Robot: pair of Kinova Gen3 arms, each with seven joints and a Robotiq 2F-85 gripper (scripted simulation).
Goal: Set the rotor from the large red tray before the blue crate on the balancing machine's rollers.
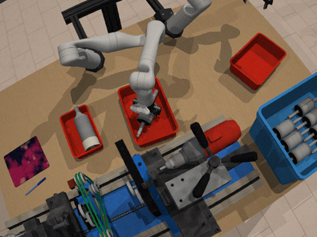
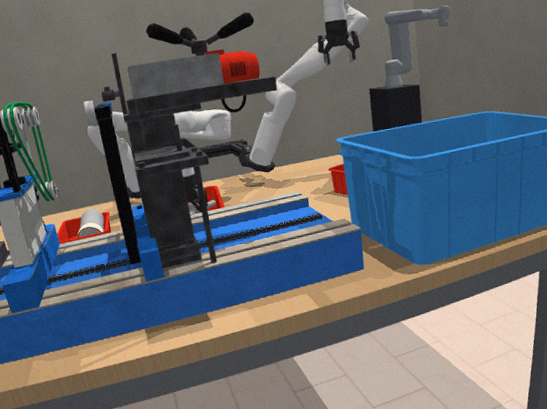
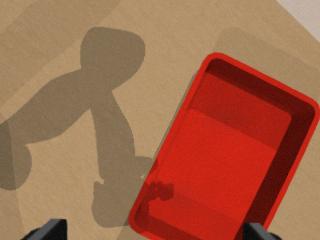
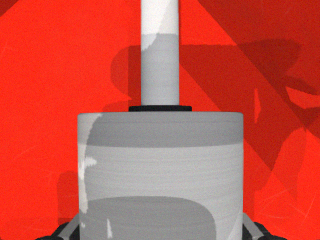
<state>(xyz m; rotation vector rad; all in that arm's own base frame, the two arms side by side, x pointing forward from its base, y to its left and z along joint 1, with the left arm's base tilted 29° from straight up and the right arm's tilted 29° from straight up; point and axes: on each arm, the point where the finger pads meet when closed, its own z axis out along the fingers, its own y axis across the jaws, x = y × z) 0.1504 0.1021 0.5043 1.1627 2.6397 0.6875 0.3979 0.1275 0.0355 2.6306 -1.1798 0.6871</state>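
The grey rotor [image 1: 145, 119] [image 4: 160, 170] lies in the middle red tray [image 1: 166, 125] [image 4: 45, 90], with one shaft end towards the machine. My right gripper [image 1: 149, 115] [image 4: 160, 232] is shut on the rotor's body, one finger on each side; the arm partly hides it in the top view. My left gripper [image 1: 254, 4] [image 2: 340, 58] [image 3: 155, 232] is open and empty, high above the table's far right side. The balancing machine [image 1: 119, 197] [image 2: 171, 299] has pale wheels at its black upright bar; how its rollers stand is partly hidden.
A drill-like unit with a red motor [image 1: 222, 135] [image 2: 240, 66] and black handles stands high over the machine. An empty red tray [image 1: 261, 60] [image 3: 225, 160] and the blue crate [image 1: 273, 161] [image 2: 470, 197] of rotors are right. A bottle-shaped part [image 1: 85, 128] is in the left tray.
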